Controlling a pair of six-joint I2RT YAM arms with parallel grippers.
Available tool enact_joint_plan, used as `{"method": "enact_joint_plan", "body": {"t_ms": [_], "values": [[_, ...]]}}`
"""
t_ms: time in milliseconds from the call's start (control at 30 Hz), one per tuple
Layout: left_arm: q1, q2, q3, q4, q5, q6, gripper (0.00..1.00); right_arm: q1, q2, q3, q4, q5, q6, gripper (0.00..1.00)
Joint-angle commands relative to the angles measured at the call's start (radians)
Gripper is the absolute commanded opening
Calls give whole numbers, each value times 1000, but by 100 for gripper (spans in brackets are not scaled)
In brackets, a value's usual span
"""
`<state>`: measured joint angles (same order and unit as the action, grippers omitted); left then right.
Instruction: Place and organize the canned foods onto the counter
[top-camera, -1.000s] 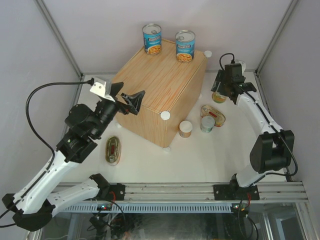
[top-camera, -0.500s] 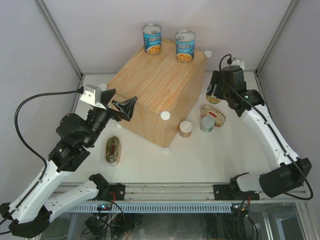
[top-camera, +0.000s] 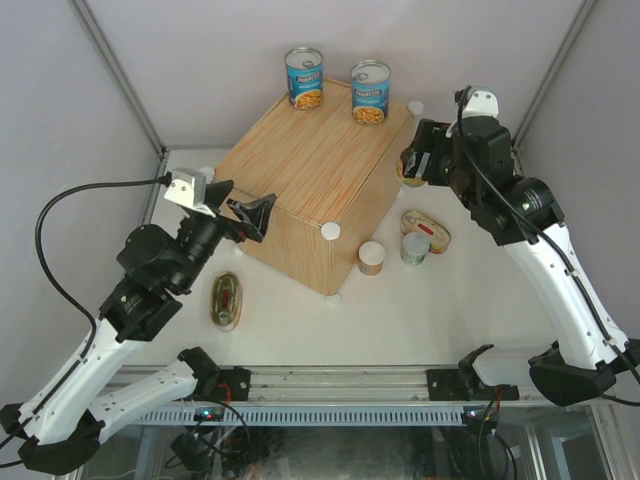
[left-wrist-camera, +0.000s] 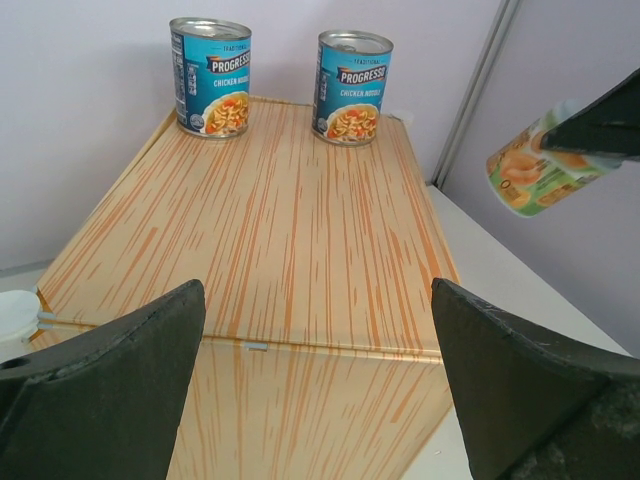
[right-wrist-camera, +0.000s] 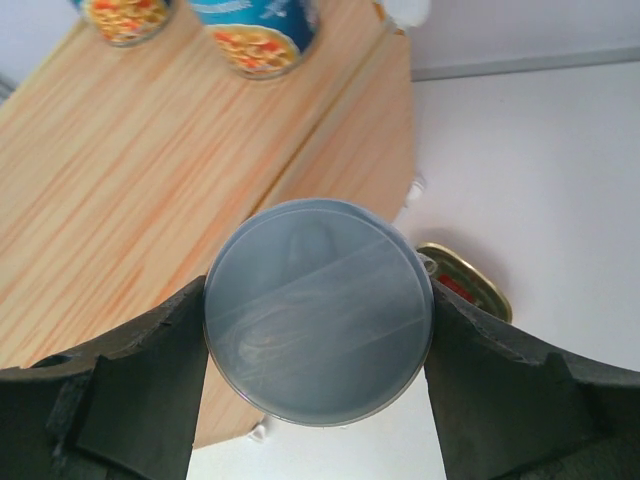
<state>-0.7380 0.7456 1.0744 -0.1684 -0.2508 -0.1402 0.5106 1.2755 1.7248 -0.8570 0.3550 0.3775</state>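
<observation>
Now the small pale-lidded can (right-wrist-camera: 318, 312) sits mid-frame, lid facing the camera, squeezed inside the right gripper (right-wrist-camera: 318, 300); the left gripper (left-wrist-camera: 315, 290) is spread wide, holding nothing.

Left tool (top-camera: 248, 197) agape, hovering, right tool (top-camera: 420, 165) raised, clasping small can (right-wrist-camera: 318, 310)

In the left wrist view, the left tall blue-labelled metal can (left-wrist-camera: 210, 77) reads "TRADITIONAL", "PROGRESSO", "CHICKEN NOODLE". The right tall blue-labelled metal can (left-wrist-camera: 353, 75) reads "PROGRESSO", "CHICKEN NOODLE". Print on the small green-and-orange-labelled can (left-wrist-camera: 530, 170) cannot be read.
</observation>
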Motion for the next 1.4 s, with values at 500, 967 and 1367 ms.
{"method": "enact_joint_plan", "body": {"t_ms": [500,967,1367], "values": [[5,49,-13,62,-28,-23,97,306,224,430,21,40,-88,11],[5,93,2,95,-9,-26,97,351,424,675,-123,-12,-91,12],[5,93,-9,98,-13,-24,97,374,482,730,-160,-75,-77,13]]}}
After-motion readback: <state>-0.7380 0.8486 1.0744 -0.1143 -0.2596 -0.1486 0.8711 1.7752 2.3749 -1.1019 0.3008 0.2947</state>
